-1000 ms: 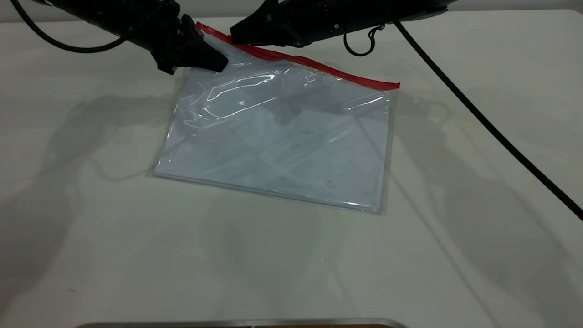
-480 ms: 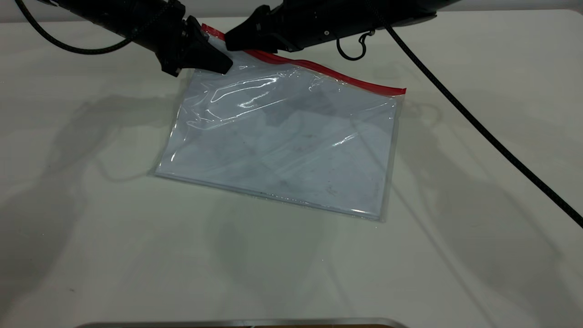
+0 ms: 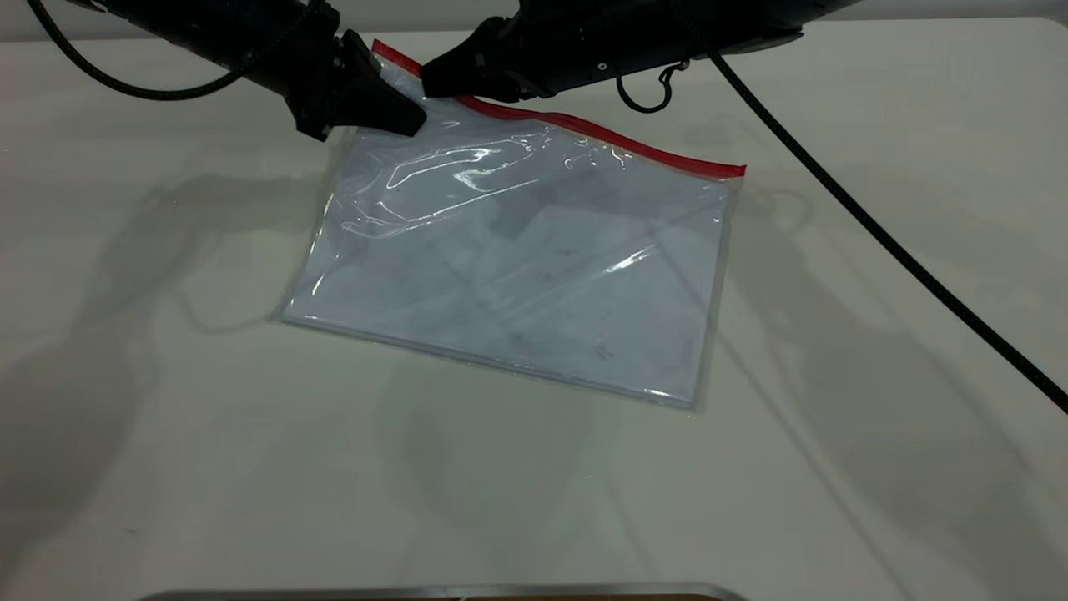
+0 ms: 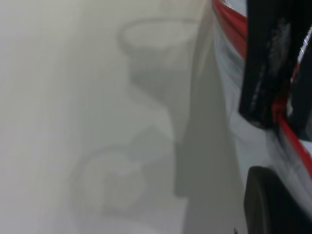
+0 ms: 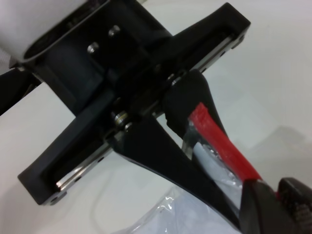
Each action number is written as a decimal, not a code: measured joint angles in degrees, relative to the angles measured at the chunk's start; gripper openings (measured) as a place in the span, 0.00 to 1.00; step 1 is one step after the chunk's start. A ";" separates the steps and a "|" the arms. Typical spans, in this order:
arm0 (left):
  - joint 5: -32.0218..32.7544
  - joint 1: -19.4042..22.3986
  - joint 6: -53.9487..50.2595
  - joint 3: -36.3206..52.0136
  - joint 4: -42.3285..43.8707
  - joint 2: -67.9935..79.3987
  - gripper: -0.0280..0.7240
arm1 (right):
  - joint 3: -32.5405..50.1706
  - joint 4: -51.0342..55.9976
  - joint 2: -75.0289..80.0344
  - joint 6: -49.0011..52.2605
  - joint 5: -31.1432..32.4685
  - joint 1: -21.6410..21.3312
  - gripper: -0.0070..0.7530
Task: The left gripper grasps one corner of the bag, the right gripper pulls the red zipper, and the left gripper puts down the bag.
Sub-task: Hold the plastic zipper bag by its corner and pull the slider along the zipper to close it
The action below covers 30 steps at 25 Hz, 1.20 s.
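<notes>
The bag [image 3: 517, 259] is clear, glossy plastic film, wrinkled and catching bright glints just below the left gripper [image 3: 400, 113], with matt white paper showing through it. Along its far edge the red zipper [image 3: 601, 133] is smooth, opaque plastic. Both the left gripper and the right gripper [image 3: 434, 79] look like matt black plastic, and the table [image 3: 167, 417] under the bag is a smooth, pale, faintly sheened surface.

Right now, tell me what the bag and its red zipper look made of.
The bag: thin clear glossy plastic film, judging by wrinkles and bright glare streaks; pale sheets show through, probably paper. The red zipper: looks like smooth, flexible red plastic strip, since it bends along the lifted edge.
</notes>
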 joint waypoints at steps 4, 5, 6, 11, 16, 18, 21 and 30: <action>0.26 -0.11 0.07 0.00 -0.80 -0.05 0.11 | -0.04 -0.16 0.00 -0.49 1.82 -1.08 0.06; 0.32 -0.27 0.07 0.00 -0.93 -0.25 0.11 | -0.04 -0.18 0.00 -0.56 2.32 -1.39 0.06; 0.32 -0.33 0.07 0.00 -0.98 -0.40 0.11 | -0.04 -0.18 0.00 -0.56 2.65 -1.62 0.06; 1.68 -0.40 0.07 0.00 -4.03 -1.17 0.10 | -0.48 0.01 0.00 -0.56 5.22 -3.35 0.06; 4.20 0.43 2.03 0.17 -10.55 -1.17 0.10 | -0.60 -0.08 -0.06 -0.56 6.67 -5.15 0.06; 5.28 0.79 2.45 0.17 -12.53 -1.17 0.10 | -0.66 -0.33 -0.27 -0.56 7.04 -5.70 0.06; 6.17 1.06 2.52 0.17 -14.70 -1.12 0.10 | -0.70 -0.75 -0.51 -0.56 7.15 -6.27 0.06; 6.82 1.28 2.69 0.23 -19.29 -1.07 0.10 | -1.12 -2.37 0.12 -0.56 6.24 -7.38 0.06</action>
